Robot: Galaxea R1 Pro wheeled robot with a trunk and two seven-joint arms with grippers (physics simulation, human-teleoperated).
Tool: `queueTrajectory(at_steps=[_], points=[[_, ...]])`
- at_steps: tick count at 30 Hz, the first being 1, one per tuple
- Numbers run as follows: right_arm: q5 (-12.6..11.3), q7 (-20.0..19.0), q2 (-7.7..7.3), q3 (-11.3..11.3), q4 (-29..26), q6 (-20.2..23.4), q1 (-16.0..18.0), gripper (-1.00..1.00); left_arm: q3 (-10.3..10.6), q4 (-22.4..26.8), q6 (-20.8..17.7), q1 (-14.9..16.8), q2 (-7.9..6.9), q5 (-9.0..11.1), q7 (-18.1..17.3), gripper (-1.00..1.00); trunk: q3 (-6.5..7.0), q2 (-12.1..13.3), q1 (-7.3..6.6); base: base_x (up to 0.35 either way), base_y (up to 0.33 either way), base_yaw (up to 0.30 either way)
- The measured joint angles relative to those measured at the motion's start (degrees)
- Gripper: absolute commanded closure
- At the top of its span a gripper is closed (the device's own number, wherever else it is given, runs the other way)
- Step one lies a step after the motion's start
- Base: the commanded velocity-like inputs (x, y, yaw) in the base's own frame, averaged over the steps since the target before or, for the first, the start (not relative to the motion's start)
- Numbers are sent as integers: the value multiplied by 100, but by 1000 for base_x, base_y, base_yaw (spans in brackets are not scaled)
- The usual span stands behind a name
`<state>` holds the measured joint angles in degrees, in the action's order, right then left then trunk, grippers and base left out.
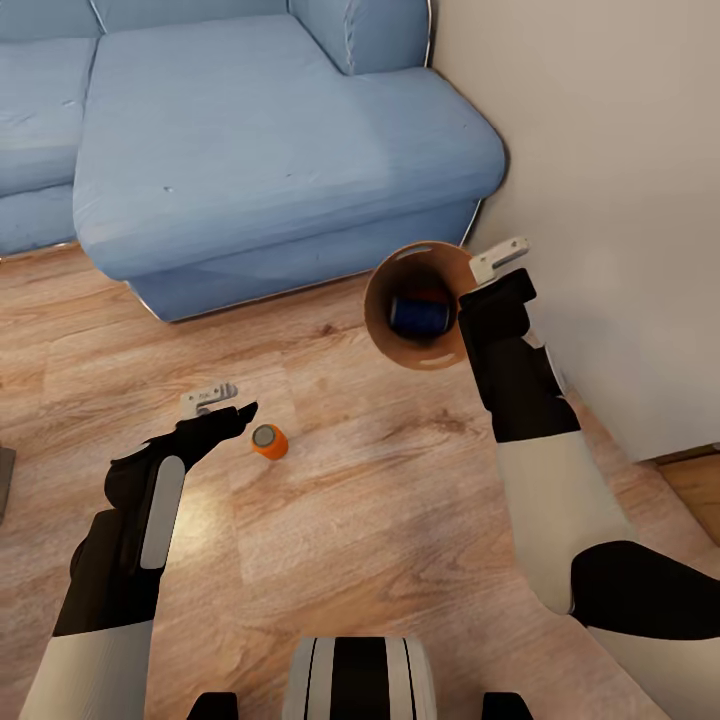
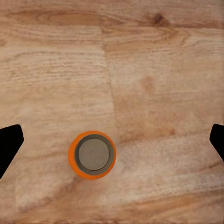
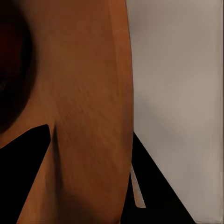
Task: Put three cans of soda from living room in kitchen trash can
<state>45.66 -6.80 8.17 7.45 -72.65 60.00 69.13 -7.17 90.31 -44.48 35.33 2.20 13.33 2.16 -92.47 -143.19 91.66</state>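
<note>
Two arms reach out over the wood-plank floor of the living room. Nearest, at about eight o'clock in the head view, the left gripper hangs above the floor with its jaws spread wide and nothing between them; in the left wrist view its dark fingertips sit at the two far edges of the picture. Just beside it, toward three o'clock, the orange can of soda stands upright on the planks, silver top up, apart from both fingers. Farther on, at about one o'clock, the right gripper is clamped on the rim of the tash can, held off the floor and tipped so that its copper-brown inside faces the head camera; the right wrist view shows the brown wall pinched between one dark finger inside and one outside. A dark blue can lies in the bin's bottom, with something reddish just behind it. Beyond, from ten to twelve o'clock, the light blue sofa meets the beige wall.
</note>
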Motion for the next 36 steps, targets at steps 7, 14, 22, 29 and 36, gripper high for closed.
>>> queueTrajectory(at_steps=[7,14,22,29,36], points=[[-4,-8,5,2,4,0,-49,100,-400,-6,8,0,-8,-21,32,-100,0,0,0,-230,71,0],[50,0,8,7,-1,0,-154,100,-713,-13,-5,0,-9,0,1,-100,0,0,0,-43,8,0],[66,0,9,8,-8,0,-222,100,-740,-6,3,0,-2,3,5,-100,0,0,0,-4,1,0],[50,-1,5,6,-1,0,-255,100,-715,-5,6,0,5,2,29,-100,0,0,0,0,0,0],[60,0,0,0,13,0,-265,100,-684,-5,1,0,32,-12,39,-100,-21,-6,5,0,0,0]])
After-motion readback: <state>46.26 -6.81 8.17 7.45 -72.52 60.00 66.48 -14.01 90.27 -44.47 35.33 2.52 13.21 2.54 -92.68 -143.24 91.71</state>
